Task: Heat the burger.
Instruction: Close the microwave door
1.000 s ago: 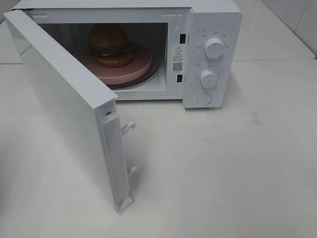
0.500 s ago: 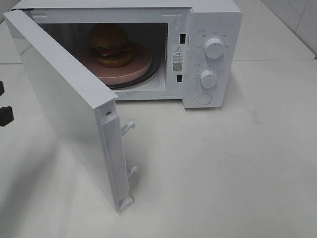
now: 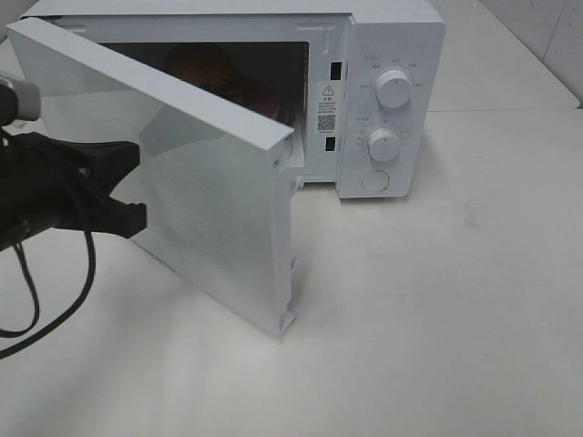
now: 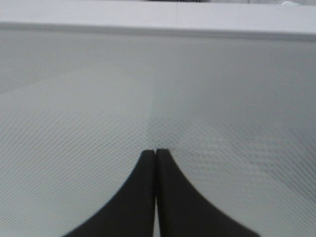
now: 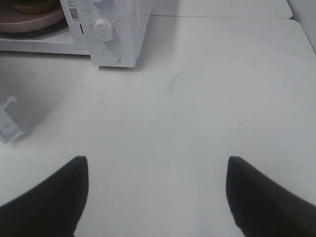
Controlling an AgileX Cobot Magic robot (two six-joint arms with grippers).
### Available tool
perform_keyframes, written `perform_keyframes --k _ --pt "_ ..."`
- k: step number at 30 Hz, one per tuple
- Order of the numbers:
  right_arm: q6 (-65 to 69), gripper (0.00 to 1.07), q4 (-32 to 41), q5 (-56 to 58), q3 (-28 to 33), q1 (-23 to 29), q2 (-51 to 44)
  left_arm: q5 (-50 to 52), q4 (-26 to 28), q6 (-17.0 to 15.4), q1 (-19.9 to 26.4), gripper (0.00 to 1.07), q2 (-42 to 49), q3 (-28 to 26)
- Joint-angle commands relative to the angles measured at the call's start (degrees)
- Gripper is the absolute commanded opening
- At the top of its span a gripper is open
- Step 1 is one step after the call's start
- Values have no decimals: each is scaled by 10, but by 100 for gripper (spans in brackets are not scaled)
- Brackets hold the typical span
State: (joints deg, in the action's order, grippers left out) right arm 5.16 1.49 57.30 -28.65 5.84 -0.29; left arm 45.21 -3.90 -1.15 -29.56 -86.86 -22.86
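Note:
The burger [image 3: 204,62] sits on a pink plate [image 3: 261,96] inside the white microwave [image 3: 401,41], mostly hidden behind the half-swung door [image 3: 219,209]. In the exterior view my left gripper [image 3: 127,157] reaches in from the left, against the door's outer face. The left wrist view shows that gripper [image 4: 156,152] shut, its tips on the dotted door window [image 4: 207,98], holding nothing. My right gripper [image 5: 155,197] hangs open and empty above bare table in front of the microwave's control panel [image 5: 118,29]. That view catches the plate [image 5: 34,19] and the burger's bottom edge [image 5: 30,6].
Two dials [image 3: 393,88] [image 3: 384,144] and a round button [image 3: 374,180] are on the panel. A black cable [image 3: 27,300] hangs in a loop from the left arm above the white table [image 3: 437,309]. The door's latch corner [image 5: 10,126] shows in the right wrist view.
The left gripper has come in from the left and met the door's outer face. The door has swung from wide open to about half shut, covering most of the burger.

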Motion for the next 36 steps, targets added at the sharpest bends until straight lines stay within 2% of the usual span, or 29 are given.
perform_keyframes --k 1,9,17,18,21,23,26,28,34,36 --pt "2 75 -1 -5 2 -2 -15 9 12 0 -18 0 -15 -19" --pt "2 75 -1 -5 2 -2 -15 5 58 4 -77 0 -72 -84" --pt "2 75 -1 -5 2 -2 -15 4 85 5 -113 0 -122 -144" --pt "2 75 -1 -5 2 -2 -15 0 86 4 -115 0 -134 -161" --pt "2 75 -1 -5 2 -2 -15 -4 87 4 -115 0 -140 -168" --pt "2 75 -1 -5 2 -2 -15 -31 87 4 -115 0 -158 -202" --pt "2 75 -1 -5 2 -2 -15 -36 87 4 -115 0 -160 -209" --pt "2 75 -1 -5 2 -2 -15 -53 87 4 -115 0 -172 -240" --pt "2 75 -1 -5 2 -2 -15 -56 87 4 -115 0 -182 -262" --pt "2 75 -1 -5 2 -2 -15 -58 87 4 -115 0 -195 -286"
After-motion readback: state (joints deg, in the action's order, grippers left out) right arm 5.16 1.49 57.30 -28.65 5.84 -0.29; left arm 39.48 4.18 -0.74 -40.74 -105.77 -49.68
